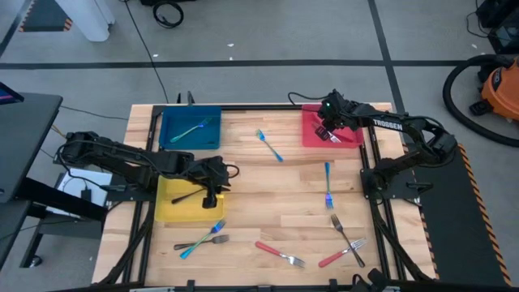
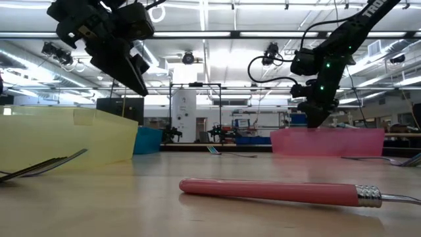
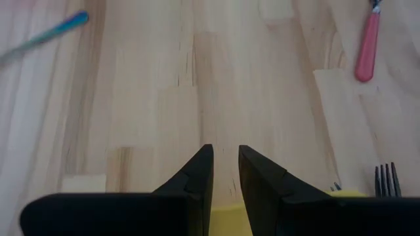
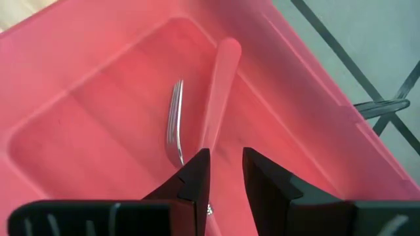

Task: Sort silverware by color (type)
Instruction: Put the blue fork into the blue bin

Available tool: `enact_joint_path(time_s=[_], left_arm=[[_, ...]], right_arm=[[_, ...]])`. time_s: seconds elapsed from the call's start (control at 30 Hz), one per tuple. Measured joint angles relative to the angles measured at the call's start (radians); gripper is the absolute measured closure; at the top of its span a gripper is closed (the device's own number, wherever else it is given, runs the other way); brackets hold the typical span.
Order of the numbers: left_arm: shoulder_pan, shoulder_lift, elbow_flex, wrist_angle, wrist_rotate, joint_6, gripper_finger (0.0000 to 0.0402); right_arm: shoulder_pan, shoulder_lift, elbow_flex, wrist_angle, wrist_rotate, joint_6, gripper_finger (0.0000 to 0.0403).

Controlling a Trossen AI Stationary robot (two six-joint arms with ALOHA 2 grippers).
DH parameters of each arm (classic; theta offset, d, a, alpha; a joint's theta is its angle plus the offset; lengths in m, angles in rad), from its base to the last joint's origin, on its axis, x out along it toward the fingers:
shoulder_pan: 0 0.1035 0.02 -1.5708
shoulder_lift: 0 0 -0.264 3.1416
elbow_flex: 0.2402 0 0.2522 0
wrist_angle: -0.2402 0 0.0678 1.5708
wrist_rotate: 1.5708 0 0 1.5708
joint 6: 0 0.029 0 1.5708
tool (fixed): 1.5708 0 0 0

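Note:
My right gripper (image 4: 226, 164) hovers open over the red tray (image 1: 312, 134) at the far right. In that tray lie a red fork handle (image 4: 220, 85) and silver tines (image 4: 176, 124), close under the fingertips; one fork or two, I cannot tell. My left gripper (image 3: 225, 167) is open and empty over the right edge of the yellow tray (image 1: 174, 209), where a black fork (image 1: 188, 195) lies. The blue tray (image 1: 174, 122) holds a teal fork (image 1: 191, 130). More forks lie loose on the table: blue ones (image 1: 269, 146) (image 1: 328, 185) and red ones (image 1: 280, 254) (image 1: 332, 259).
A blue and a black fork (image 1: 201, 241) cross near the front left. A black fork (image 1: 347, 235) crosses the red one at the front right. A black frame rail (image 1: 375, 146) runs beside the red tray. Bare wood (image 1: 259, 195) lies in the table's middle.

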Motion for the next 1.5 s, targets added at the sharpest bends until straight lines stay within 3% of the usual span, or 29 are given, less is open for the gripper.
enact_joint_path(time_s=[0.23,0.4,0.67,0.87,1.0,1.17,1.5], left_arm=[[0.015,0.0,0.0,0.075,0.001,-0.068,0.0326],[0.035,0.0,0.0,0.072,0.001,-0.129,0.0302],[-0.022,0.0,0.003,0.053,0.003,-0.33,0.0281],[-0.115,-0.002,0.114,-0.094,-0.004,-0.346,0.0281],[-0.187,-0.002,0.23,-0.284,-0.079,-0.366,0.0281],[-0.251,-0.002,0.296,-0.435,-0.144,-0.514,0.0281],[-0.365,0.041,0.288,-0.489,-0.145,-0.825,0.0281]], right_arm=[[0.0,0.0,0.0,0.012,0.0,0.0,0.0304],[0.0,0.0,0.0,0.046,0.0,0.001,0.0303],[0.0,0.0,0.0,0.047,0.0,0.0,0.0302],[0.0,0.0,0.0,0.047,0.001,-0.002,0.0302],[0.001,0.0,0.0,0.047,0.001,0.0,0.0302],[0.001,0.0,0.0,0.047,0.002,0.0,0.0302],[0.001,0.0,0.0,0.046,0.002,0.045,0.0302]])
